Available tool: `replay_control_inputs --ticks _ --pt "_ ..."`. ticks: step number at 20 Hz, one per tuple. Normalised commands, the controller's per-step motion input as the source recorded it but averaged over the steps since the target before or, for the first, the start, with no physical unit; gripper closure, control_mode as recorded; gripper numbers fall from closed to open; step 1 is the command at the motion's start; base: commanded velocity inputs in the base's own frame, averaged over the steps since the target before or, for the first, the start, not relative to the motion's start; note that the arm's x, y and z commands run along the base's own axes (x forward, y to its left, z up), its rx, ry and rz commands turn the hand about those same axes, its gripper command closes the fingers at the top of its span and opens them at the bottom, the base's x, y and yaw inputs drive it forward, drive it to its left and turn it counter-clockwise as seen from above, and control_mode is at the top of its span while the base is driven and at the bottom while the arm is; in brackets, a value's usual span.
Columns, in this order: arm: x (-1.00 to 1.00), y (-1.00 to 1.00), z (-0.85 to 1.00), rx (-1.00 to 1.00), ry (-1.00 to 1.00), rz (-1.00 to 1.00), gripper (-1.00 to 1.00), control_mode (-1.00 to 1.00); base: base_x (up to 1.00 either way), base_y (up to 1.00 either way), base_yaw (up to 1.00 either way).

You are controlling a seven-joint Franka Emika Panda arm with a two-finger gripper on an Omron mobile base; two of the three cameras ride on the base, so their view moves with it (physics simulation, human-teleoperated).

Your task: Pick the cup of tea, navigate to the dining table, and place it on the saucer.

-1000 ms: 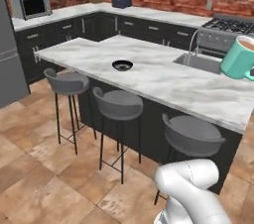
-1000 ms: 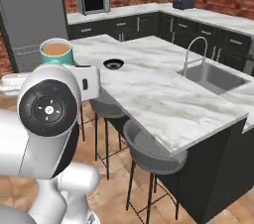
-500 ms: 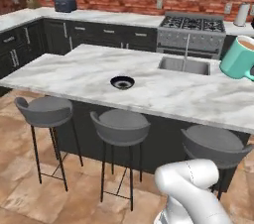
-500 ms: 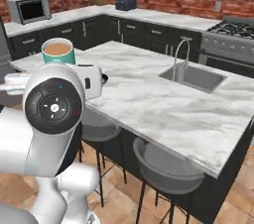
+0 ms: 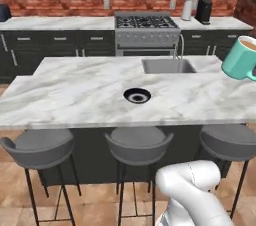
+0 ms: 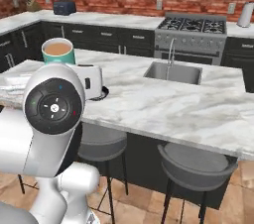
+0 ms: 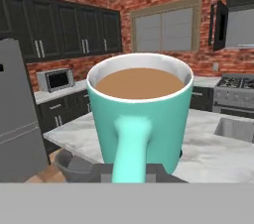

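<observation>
The cup of tea is a teal mug with a white inner rim and brown liquid. It hangs upright in the air, handle toward the camera, with my gripper shut on that handle. The cup of tea floats at the right edge, above the dining table's right end. From the other side, the cup of tea rises just behind my white hand. The dining table is a long marbled slab straight ahead. The black saucer with a pale centre lies on it, mid-table near the front edge, left of and below the cup.
Three grey stools line the table's near side. A sink with a faucet is set into the table's far side. Behind stand a stove, dark cabinets and a brick wall. A fridge and a microwave appear in the hand view.
The whole scene has swung and shifted as the base drove: the table now lies square ahead and closer. The cup stays in the gripper, in the same place in the views.
</observation>
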Motion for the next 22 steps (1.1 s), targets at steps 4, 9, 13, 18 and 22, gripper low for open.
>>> replay_control_inputs --ticks 4,9,13,18,22 --pt "0.00 0.00 0.00 0.00 0.00 0.00 1.00 1.00 0.88 0.72 -0.42" --pt "0.00 0.00 0.00 0.00 0.00 0.00 1.00 1.00 0.64 0.17 -0.11" --pt "0.00 0.00 0.00 0.00 0.00 0.00 1.00 1.00 0.24 0.08 0.00" --pt "0.00 0.00 0.00 0.00 0.00 0.00 1.00 1.00 0.09 0.09 0.00" --pt "0.00 0.00 0.00 0.00 0.00 0.00 1.00 1.00 0.00 0.00 0.00"
